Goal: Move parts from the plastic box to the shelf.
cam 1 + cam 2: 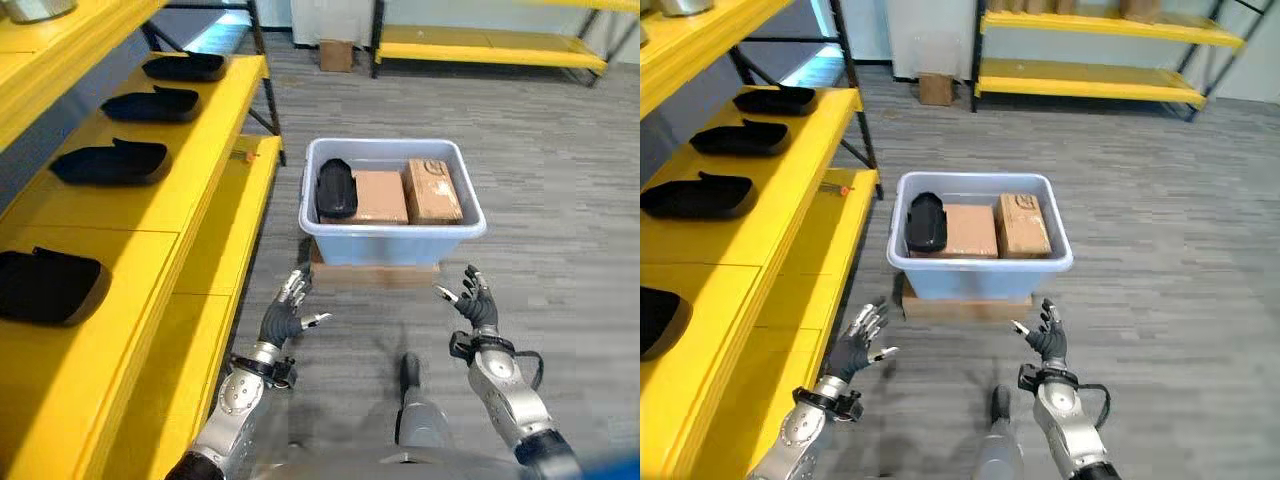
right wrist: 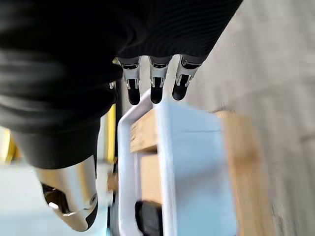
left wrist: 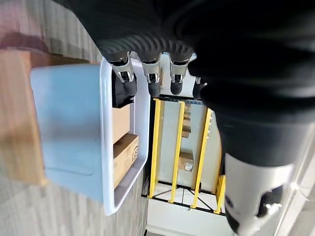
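Left eye view: a pale blue plastic box (image 1: 392, 240) sits on a flat wooden block (image 1: 372, 273) on the grey floor (image 1: 560, 200), to the right of a yellow shelf (image 1: 150, 230). Inside the box, one black part (image 1: 336, 188) stands against the left wall, with two cardboard cartons (image 1: 405, 194) filling the middle and right. Four similar black parts (image 1: 112, 161) already lie in a row along the shelf top, running from near to far.

Left robot hand (image 1: 285, 312): released, fingers straight and spread, nothing held. It hovers just short of the near left corner of the box, not touching it. Right robot hand (image 1: 473, 299): likewise released and empty, hovering near the near right corner, apart from the box.

Governing relation: the part in the box lies beyond and slightly right of the left robot hand, and well left of the right robot hand. Its long axis runs near to far, parallel to the left wall. The left robot hand is judged the nearer, and it is also on the shelf side.

Assessment: no grasp made yet. The next move would call for a reach over the near rim and down along the left wall.
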Robot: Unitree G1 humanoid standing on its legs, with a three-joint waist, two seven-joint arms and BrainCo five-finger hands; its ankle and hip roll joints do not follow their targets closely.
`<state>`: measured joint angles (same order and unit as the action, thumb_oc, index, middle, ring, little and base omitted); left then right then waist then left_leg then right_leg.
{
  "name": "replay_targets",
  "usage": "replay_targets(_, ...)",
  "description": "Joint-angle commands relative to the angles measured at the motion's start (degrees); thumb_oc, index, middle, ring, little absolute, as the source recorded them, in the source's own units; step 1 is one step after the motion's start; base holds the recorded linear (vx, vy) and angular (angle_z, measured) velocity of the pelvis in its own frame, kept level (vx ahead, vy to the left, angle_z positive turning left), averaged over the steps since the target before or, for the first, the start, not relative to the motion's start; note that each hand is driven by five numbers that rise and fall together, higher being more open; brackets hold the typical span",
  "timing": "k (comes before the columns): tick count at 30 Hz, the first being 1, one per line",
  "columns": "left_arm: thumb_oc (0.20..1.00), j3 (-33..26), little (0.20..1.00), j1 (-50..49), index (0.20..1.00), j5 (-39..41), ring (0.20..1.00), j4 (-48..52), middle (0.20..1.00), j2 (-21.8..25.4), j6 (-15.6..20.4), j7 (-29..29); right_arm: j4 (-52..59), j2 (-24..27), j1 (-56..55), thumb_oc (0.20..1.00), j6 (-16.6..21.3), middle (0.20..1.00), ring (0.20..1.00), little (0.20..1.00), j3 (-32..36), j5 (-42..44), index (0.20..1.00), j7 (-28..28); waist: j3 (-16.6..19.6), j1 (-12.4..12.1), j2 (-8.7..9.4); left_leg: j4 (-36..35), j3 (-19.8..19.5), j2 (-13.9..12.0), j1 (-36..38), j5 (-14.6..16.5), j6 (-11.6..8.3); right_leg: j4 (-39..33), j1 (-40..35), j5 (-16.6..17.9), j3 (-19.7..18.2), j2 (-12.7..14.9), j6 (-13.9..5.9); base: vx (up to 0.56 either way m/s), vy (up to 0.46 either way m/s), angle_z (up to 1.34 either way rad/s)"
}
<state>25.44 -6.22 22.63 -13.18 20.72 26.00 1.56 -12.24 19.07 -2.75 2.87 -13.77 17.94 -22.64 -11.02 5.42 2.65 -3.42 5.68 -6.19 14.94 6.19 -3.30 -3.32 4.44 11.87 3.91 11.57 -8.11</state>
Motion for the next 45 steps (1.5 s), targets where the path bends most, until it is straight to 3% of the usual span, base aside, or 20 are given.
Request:
replay_targets(1,1.000,-1.09,1.000,0.27,1.000,-1.70,1.000,5.03,1.000,3.16,2.00,-0.81,4.32,2.64,4.86,1.000,3.47,1.000,1.000,1.000,-0.14,-5.75,1.000,2.15,-1.41,-0.70,0.15,-0.19,0.53,3.54,-1.24,-1.59,4.85,1.35,2.06,2.46,-0.71,-1.66,-0.85,0.29,-0.264,0.20)
replay_targets(7,1.000,-2.32,1.000,-0.12,1.000,0.31,1.000,3.34,1.000,2.75,4.93,-0.73,1.77,7.87,7.87,1.000,7.78,1.000,1.000,1.000,0.18,-7.05,1.000,1.07,-1.38,-0.94,-1.23,1.05,2.25,-1.00,-6.53,-4.64,1.62,6.56,3.77,-4.92,2.33,-4.10,3.27,0.10,-0.228,0.07)
replay_targets(10,1.000,-2.90,1.000,1.07,1.000,-0.07,1.000,1.78,1.000,0.91,5.01,-1.76,2.15,9.10,7.59,1.000,9.22,1.000,1.000,1.000,1.94,-7.21,1.000,0.71,-1.56,-0.55,-1.89,6.37,5.57,-3.39,-9.50,-9.64,-0.04,7.60,1.62,-7.91,6.66,-4.87,5.66,0.22,-0.304,0.57)
replay_targets(13,1.000,-3.44,1.000,0.64,1.000,-0.10,1.000,0.34,1.000,-0.22,5.54,0.38,3.75,8.83,5.75,1.000,8.87,1.000,1.000,1.000,2.41,-7.49,1.000,1.47,-0.35,0.43,-2.55,12.41,8.05,-4.39,-9.96,-12.86,-1.23,6.88,-0.75,-9.49,8.61,-5.88,7.45,0.23,-0.231,0.45)
replay_targets(15,1.000,-5.57,1.000,0.50,1.000,2.24,1.000,0.30,1.000,-1.07,5.22,1.62,3.68,8.03,5.15,1.000,9.75,1.000,1.000,1.000,1.93,-8.63,1.000,1.97,-1.33,-0.26,-2.38,20.66,6.77,-2.32,-14.96,-12.87,-0.77,5.77,-2.77,-9.79,8.20,-6.37,8.51,0.20,-0.167,0.34)
replay_targets(16,1.000,-5.75,1.000,0.46,1.000,2.12,1.000,0.29,1.000,-1.13,5.21,1.79,3.62,7.96,5.18,1.000,9.82,1.000,1.000,1.000,1.89,-8.57,1.000,2.04,-1.44,-0.36,-2.39,20.70,6.61,-2.09,-15.20,-12.75,-0.68,5.73,-2.87,-9.78,8.06,-6.40,8.48,0.19,-0.005,0.04)
replay_targets(18,1.000,-7.54,1.000,-0.46,1.000,1.77,1.000,0.73,1.000,-1.18,4.96,2.09,3.80,7.42,5.38,1.000,9.44,1.000,1.000,1.000,1.43,-8.16,1.000,2.61,-2.17,-1.37,-2.59,14.17,5.93,-0.33,-17.65,-13.02,-0.17,4.97,-4.08,-9.70,6.68,-6.70,7.52,0.20,0.110,-0.28)
replay_targets(20,1.000,-8.09,1.000,-0.76,1.000,1.91,1.000,0.84,1.000,-1.10,4.86,2.21,4.49,7.52,5.04,1.000,9.19,1.000,1.000,1.000,1.17,-7.44,1.000,2.73,-2.60,-1.93,-2.91,8.67,5.22,-1.01,-19.74,-15.70,-0.90,4.30,-5.46,-10.13,6.20,-6.98,7.30,0.20,0.189,-0.12)
replay_targets(22,1.000,-9.18,1.000,-1.20,1.000,2.41,1.000,-0.09,1.000,-1.18,5.22,1.58,4.81,7.01,4.06,1.000,9.18,1.000,1.000,1.000,0.89,-2.44,1.000,4.13,-3.86,-2.76,-2.10,3.06,4.35,-3.57,-23.56,-20.88,-2.25,3.68,-9.13,-11.11,5.90,-6.29,7.50,0.30,0.333,-0.24)
replay_targets(26,1.000,-10.83,1.000,-0.88,1.000,3.40,1.000,-2.85,1.000,-1.83,6.24,-0.05,3.36,6.24,4.02,1.000,9.48,1.000,1.000,1.000,-0.17,-1.80,1.000,6.65,-4.42,-3.34,-1.94,3.38,5.20,-4.32,-23.95,-18.81,-1.97,5.55,-11.05,-12.96,6.57,-4.88,7.06,0.23,0.307,-0.51)
replay_targets(30,1.000,-9.98,1.000,-0.06,1.000,-1.14,1.000,-4.10,1.000,-1.56,6.09,2.04,3.19,5.46,3.06,1.000,9.96,1.000,1.000,1.000,-0.33,-0.74,1.000,7.75,-3.70,-2.78,-2.63,2.54,7.78,-2.61,-16.96,-14.27,-0.50,7.30,-11.43,-13.56,9.19,-4.18,5.79,0.20,0.282,-0.51)
replay_targets(38,1.000,-9.71,1.000,-2.41,1.000,-2.54,1.000,-2.43,1.000,0.54,6.18,2.65,4.78,2.87,4.63,1.000,8.40,1.000,1.000,1.000,-1.67,0.33,1.000,7.20,-1.40,-6.15,-0.86,-0.75,7.83,1.67,-12.27,-10.41,3.16,6.33,-9.79,-10.36,10.94,-1.27,1.91,0.14,0.192,-0.04)
replay_targets(43,1.000,-9.40,1.000,-2.37,1.000,-3.82,1.000,-1.48,1.000,1.15,6.37,3.20,4.24,1.34,7.26,1.000,8.00,1.000,1.000,1.000,-1.88,1.97,1.000,5.27,-1.59,-8.23,0.11,-0.58,8.61,2.88,-12.60,-8.90,5.58,12.44,-7.86,-9.93,12.53,-0.32,1.16,0.04,0.084,-0.23)
replay_targets(45,1.000,-8.73,1.000,-2.02,1.000,-3.70,1.000,-0.94,1.000,1.46,6.05,4.22,4.34,0.86,8.21,1.000,8.03,1.000,1.000,1.000,-1.80,2.34,1.000,4.91,-2.15,-8.25,0.16,-0.40,8.15,2.99,-12.42,-8.42,5.84,13.11,-5.22,-7.37,12.02,0.28,1.15,0.07,-0.088,-0.19)
